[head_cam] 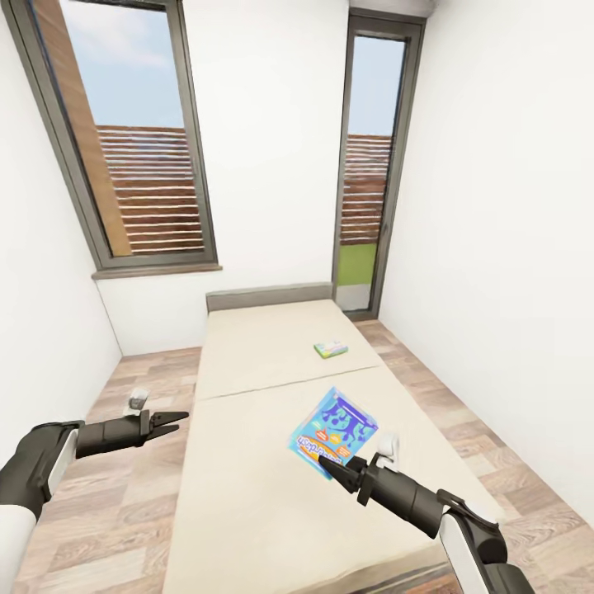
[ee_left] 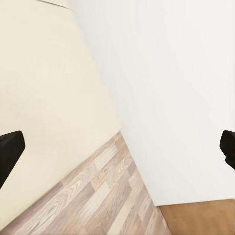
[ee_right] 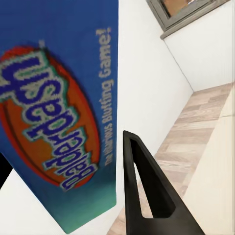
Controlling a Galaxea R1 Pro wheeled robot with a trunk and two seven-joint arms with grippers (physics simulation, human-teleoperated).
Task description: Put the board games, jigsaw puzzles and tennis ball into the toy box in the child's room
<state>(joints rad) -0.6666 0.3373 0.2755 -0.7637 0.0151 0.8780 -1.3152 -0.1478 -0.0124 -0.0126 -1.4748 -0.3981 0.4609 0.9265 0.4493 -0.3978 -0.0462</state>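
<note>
A blue board game box (head_cam: 334, 433) with "Balderdash" lettering hangs tilted above the near half of the bed (head_cam: 247, 363), and my right gripper (head_cam: 326, 464) is shut on its near edge. The right wrist view shows the box face (ee_right: 58, 112) pressed beside one dark finger (ee_right: 147, 191). A second, smaller green board game (head_cam: 330, 350) lies flat on the far half of the bed. My left gripper (head_cam: 177, 421) is open and holds nothing, over the floor beside the bed's left side. Its fingertips (ee_left: 10, 152) stand wide apart in the left wrist view. The table and toy box are out of view.
The bed runs lengthwise ahead to the far wall, where a large window (head_cam: 132, 148) is set. A glass door (head_cam: 367, 165) stands at the back right. White walls close in on both sides, leaving strips of wood floor (head_cam: 107, 511) along the bed.
</note>
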